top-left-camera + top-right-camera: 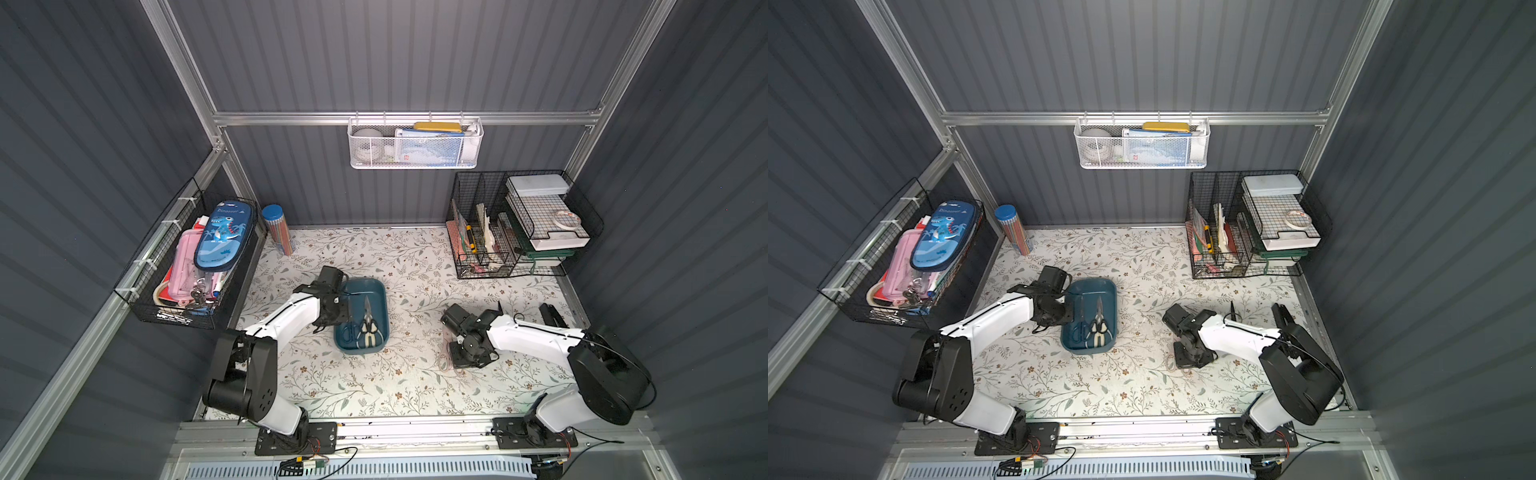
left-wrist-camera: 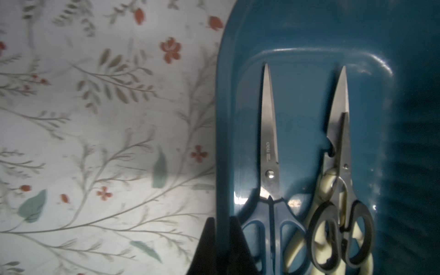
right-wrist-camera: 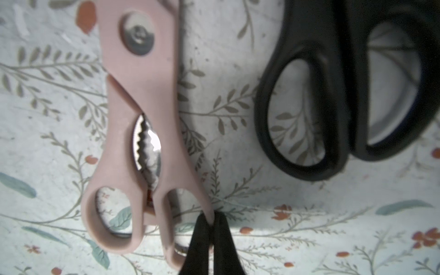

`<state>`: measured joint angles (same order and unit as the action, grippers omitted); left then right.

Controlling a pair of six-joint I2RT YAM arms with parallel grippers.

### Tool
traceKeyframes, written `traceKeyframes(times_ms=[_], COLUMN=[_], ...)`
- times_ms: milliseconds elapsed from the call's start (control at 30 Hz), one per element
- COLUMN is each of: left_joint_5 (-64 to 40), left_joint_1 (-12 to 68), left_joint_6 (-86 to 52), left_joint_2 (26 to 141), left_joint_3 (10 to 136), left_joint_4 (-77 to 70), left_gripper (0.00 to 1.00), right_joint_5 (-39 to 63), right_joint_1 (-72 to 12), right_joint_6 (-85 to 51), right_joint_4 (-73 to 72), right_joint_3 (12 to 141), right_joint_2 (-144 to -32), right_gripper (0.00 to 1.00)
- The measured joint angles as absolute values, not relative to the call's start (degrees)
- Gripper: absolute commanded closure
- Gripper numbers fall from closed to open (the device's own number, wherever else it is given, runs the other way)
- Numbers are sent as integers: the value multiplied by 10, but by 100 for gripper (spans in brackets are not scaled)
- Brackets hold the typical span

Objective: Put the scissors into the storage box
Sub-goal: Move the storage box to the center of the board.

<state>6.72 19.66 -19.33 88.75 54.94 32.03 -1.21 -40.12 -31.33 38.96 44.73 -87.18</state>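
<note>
In a top view the left gripper sat at the 9 o'clock wall of the storage box. The left wrist view showed its jaws clenched across that wall, one finger outside and one inside. The box's long axis ran roughly 12 to 6. Inside it, the blue-handled scissors and the cream-handled shears lay side by side along that axis, tips toward 12 and handles toward 6. Black loops lay over the cream handles, and it could not be told whether they belonged to a further pair.

Out on the worktop, the right gripper had its jaws pinched shut on the rim of one handle loop of the pink-handled shears. The shears stretched away from the jaws, loops nearest and pivot farther off, and lay flat on the worktop. Black-handled scissors lay just beside them, apart and untouched.

From the right gripper the box lay at about 10 o'clock. The right arm was plainly the nearer one for this pair. The carry would probably need the shears' long axis kept roughly along the box's 12-to-6 line, toward the free strip on its 3 o'clock side.
</note>
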Motion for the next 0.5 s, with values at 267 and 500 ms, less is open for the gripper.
traceKeyframes(times_ms=[267, 500], left_joint_5=[51, 53], left_joint_1=[222, 229], left_joint_6=[-257, -274], left_joint_2=[896, 896], left_joint_3=[554, 554], left_joint_4=[312, 310], left_gripper=[100, 100], right_joint_5=[-17, -37], right_joint_1=[-401, -401], right_joint_6=[-296, -290], right_joint_4=[402, 443], right_joint_3=[480, 550], right_joint_2=[-894, -852], right_gripper=[100, 100])
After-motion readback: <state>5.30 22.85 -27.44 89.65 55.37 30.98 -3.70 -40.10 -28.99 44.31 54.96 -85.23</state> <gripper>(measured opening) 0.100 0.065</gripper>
